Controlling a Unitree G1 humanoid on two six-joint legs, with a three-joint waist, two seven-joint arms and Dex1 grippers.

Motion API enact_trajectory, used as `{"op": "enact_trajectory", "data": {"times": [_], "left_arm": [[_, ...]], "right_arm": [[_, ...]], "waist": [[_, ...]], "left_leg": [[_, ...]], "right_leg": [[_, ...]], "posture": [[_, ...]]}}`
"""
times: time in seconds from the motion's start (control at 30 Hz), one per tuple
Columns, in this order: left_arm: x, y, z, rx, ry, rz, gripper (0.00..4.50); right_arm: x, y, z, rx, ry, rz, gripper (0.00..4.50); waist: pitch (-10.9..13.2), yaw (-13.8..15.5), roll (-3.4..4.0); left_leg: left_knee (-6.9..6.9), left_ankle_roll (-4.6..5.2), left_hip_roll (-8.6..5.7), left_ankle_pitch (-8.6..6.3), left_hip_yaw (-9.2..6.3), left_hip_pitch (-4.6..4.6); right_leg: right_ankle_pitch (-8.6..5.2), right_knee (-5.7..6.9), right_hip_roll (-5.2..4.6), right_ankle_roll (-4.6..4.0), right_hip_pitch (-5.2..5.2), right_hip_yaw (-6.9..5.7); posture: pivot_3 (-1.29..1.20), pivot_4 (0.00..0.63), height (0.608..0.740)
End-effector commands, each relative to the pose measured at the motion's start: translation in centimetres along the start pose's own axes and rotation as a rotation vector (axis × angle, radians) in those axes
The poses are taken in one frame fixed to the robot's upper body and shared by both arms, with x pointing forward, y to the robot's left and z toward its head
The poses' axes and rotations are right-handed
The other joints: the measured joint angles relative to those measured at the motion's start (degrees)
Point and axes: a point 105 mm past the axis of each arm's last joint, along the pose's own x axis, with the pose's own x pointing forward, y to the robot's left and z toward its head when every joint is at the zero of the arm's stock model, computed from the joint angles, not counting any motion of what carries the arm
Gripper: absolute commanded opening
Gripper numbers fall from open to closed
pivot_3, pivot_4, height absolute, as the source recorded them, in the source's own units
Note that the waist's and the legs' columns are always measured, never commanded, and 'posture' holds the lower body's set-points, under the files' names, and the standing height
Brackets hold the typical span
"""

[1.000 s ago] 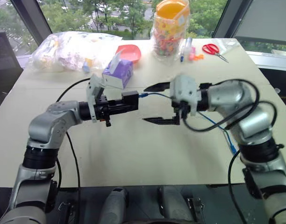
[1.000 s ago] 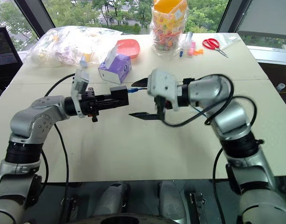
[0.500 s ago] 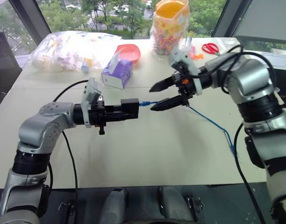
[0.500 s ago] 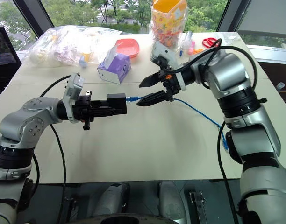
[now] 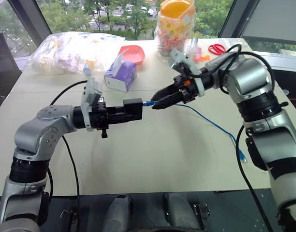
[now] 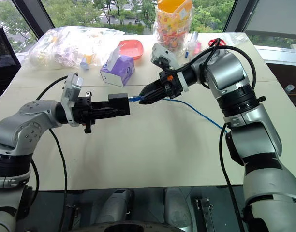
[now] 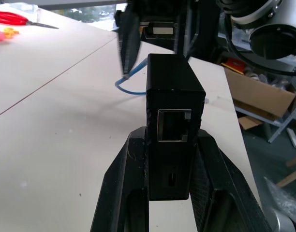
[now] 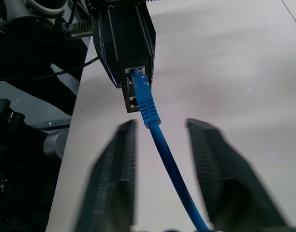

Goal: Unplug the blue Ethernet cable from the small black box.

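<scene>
Left gripper [image 5: 133,110] pinching the small black box [image 5: 134,109] above the table [image 5: 153,154], the blue Ethernet cable [image 5: 211,123] still plugged in at the box's 3 o'clock face, right gripper [image 5: 156,104] fingers closing around its plug end.

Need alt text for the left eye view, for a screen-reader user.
The left tool holds the small black box above the table while the right tool is closing on the blue Ethernet cable just behind its plug, which sits in the box. The cable trails away toward the robot's right.
</scene>
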Motion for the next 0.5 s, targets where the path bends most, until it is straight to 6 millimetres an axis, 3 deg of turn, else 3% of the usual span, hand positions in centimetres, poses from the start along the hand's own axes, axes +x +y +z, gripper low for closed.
{"op": "enact_trajectory", "data": {"times": [0.03, 0.23, 0.33, 0.43, 0.5], "left_arm": [[-0.2, -0.5, 0.8, 0.043, -0.008, -0.011, 0.49], [-0.1, -0.4, 0.6, 0.046, -0.001, -0.009, 0.49], [-0.2, -0.3, 0.6, 0.047, 0.0, -0.007, 0.49], [-0.2, -0.3, 0.7, 0.047, 0.0, -0.005, 0.49], [-0.2, -0.3, 0.7, 0.048, 0.0, -0.004, 0.49]], "right_arm": [[-0.3, 0.7, 2.0, -0.056, -0.026, 0.01, 0.59], [0.0, 1.7, 2.5, -0.113, -0.054, 0.054, 0.59], [0.2, 1.9, 2.3, -0.134, -0.043, 0.054, 1.41], [0.5, 1.2, 2.2, -0.135, -0.029, 0.003, 2.85], [0.5, 1.3, 2.2, -0.136, -0.026, 0.015, 2.85]], "waist": [[0.0, 0.0, 0.0], [0.0, 0.0, 0.0], [0.0, 0.0, 0.0], [0.0, 0.0, 0.0], [0.0, 0.0, 0.0]], "left_leg": [[0.0, 0.0, 0.0, 0.0, 0.0, 0.0], [0.0, 0.0, 0.0, 0.0, 0.0, 0.0], [0.0, 0.0, 0.0, 0.0, 0.0, 0.0], [0.0, 0.0, 0.0, 0.0, 0.0, 0.0], [0.0, 0.0, 0.0, 0.0, 0.0, 0.0]], "right_leg": [[0.0, 0.0, 0.0, 0.0, 0.0, 0.0], [0.0, 0.0, 0.0, 0.0, 0.0, 0.0], [0.0, 0.0, 0.0, 0.0, 0.0, 0.0], [0.0, 0.0, 0.0, 0.0, 0.01, 0.0], [0.0, 0.0, 0.0, 0.0, 0.0, 0.0]], "posture": [[0.0, 0.15, 0.74], [0.0, 0.15, 0.74], [0.0, 0.15, 0.74], [0.0, 0.15, 0.74], [0.0, 0.15, 0.74]]}}
